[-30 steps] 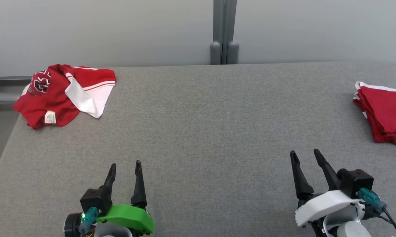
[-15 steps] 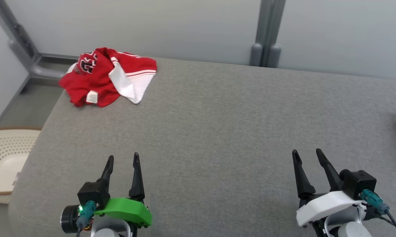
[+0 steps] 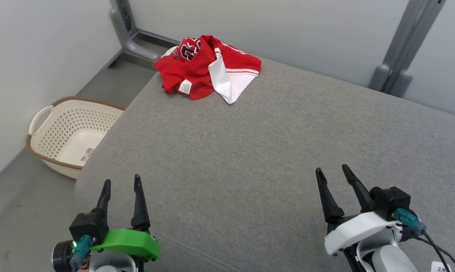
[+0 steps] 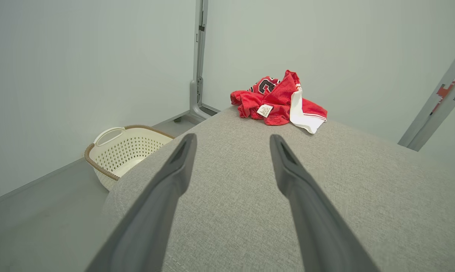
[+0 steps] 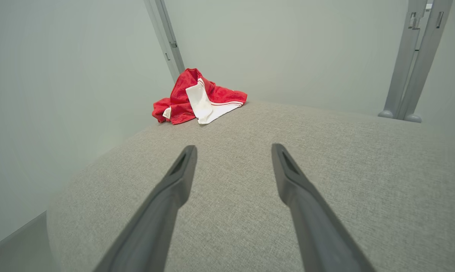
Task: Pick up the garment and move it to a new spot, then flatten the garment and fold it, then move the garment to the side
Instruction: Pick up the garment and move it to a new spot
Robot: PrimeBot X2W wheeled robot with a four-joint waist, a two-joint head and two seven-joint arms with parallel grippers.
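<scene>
Garment (image 3: pixel 206 68): red-and-white, crumpled heap, far left corner of grey padded surface (image 3: pixel 257 151). Left gripper (image 3: pixel 121 178): near left edge, fingers spread wide, nothing between. Right gripper (image 3: pixel 331 168): near right, spread wide, empty. Both well apart from garment. Cream perforated basket (image 3: pixel 63 128) on floor, left of surface.

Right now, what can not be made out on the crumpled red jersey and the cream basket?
- Head view: small white label on the crumpled red and white jersey, print too small to read.
- Head view: its black lettering, broken by folds.
- Left wrist view: cream perforated plastic basket, partly hidden behind the grey fabric surface.
</scene>
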